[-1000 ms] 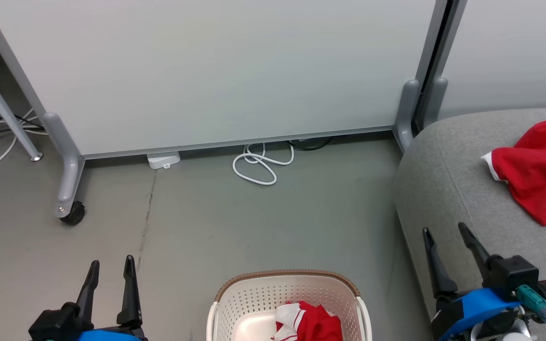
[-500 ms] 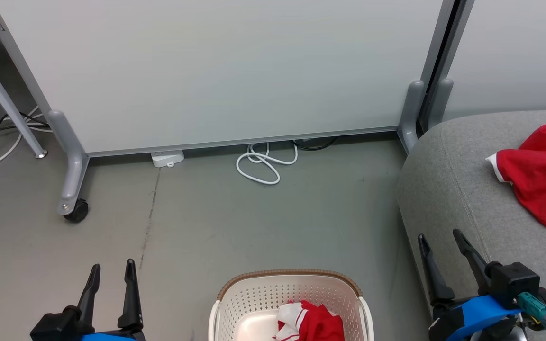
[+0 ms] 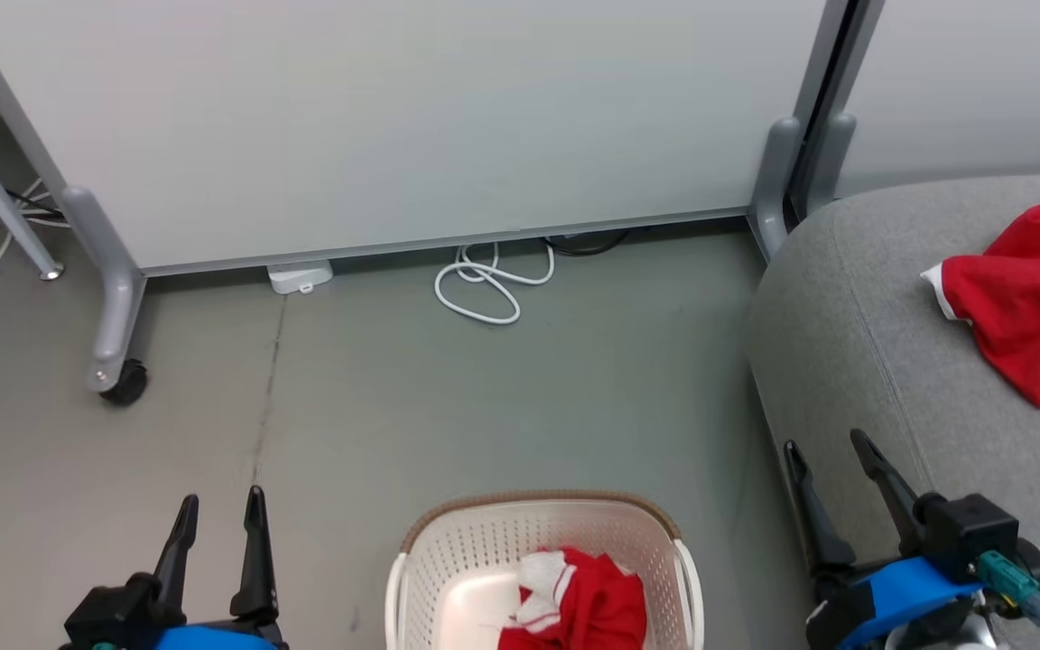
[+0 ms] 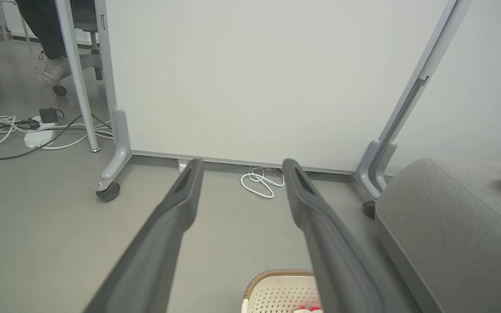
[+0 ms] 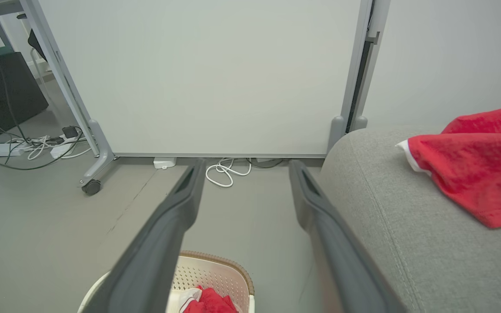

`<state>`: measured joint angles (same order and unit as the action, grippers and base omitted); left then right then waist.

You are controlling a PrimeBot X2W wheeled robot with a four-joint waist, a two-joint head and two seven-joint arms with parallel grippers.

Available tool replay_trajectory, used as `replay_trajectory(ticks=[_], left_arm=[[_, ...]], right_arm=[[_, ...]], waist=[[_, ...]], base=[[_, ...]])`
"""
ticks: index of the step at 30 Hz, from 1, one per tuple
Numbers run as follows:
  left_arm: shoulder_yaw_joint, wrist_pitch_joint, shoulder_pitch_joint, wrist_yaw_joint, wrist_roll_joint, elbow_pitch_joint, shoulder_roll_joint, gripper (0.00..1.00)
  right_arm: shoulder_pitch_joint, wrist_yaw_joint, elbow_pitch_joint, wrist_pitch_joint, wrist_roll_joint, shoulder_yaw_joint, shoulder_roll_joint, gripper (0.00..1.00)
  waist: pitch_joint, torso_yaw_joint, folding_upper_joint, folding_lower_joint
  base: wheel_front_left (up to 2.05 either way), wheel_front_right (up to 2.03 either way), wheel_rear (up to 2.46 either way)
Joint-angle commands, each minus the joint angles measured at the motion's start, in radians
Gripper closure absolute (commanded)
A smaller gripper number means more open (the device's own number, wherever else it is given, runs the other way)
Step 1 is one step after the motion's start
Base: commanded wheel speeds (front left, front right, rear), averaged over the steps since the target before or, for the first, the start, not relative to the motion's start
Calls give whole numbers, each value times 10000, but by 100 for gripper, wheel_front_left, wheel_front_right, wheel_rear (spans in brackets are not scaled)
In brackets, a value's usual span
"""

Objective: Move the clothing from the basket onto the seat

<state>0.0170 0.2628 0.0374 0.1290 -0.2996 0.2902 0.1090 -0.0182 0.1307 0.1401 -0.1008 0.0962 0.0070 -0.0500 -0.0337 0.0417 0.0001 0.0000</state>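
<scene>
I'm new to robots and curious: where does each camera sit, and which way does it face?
Head view: on the head, looking forward and down at the floor, the basket and the seat; the left tool and right tool show, both open.
Left wrist view: on the left wrist, facing the white panel along the left tool.
Right wrist view: on the right wrist, facing the same panel along the right tool.
Both wrist views share the coiled white cable, the basket and the seat.

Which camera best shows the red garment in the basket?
The head view: the red garment lies in plain sight inside the basket. The right wrist view catches part at its bottom edge; the left wrist view, a sliver.
</scene>
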Motion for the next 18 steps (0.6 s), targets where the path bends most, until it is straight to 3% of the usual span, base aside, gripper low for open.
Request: replay_trajectory(ticks=[1, 9, 18], left_arm=[[79, 28, -273, 25, -58, 29, 28, 0], [861, 28, -1263, 25, -265, 724, 167, 0], [2065, 27, -3046, 25, -1051, 2700, 258, 0]], right_arm=[[-245, 1, -124, -31, -51, 93, -10, 0], [-837, 1, -514, -100, -177, 553, -10, 0], [-1727, 1, -866, -289, -234, 1238, -14, 0]], waist=[[-206, -96, -1, 0], [-1565, -730, -1, 0], [-3417, -1713, -1, 0]], base=[[0, 0, 0], [0, 0, 0], [0, 0, 0]])
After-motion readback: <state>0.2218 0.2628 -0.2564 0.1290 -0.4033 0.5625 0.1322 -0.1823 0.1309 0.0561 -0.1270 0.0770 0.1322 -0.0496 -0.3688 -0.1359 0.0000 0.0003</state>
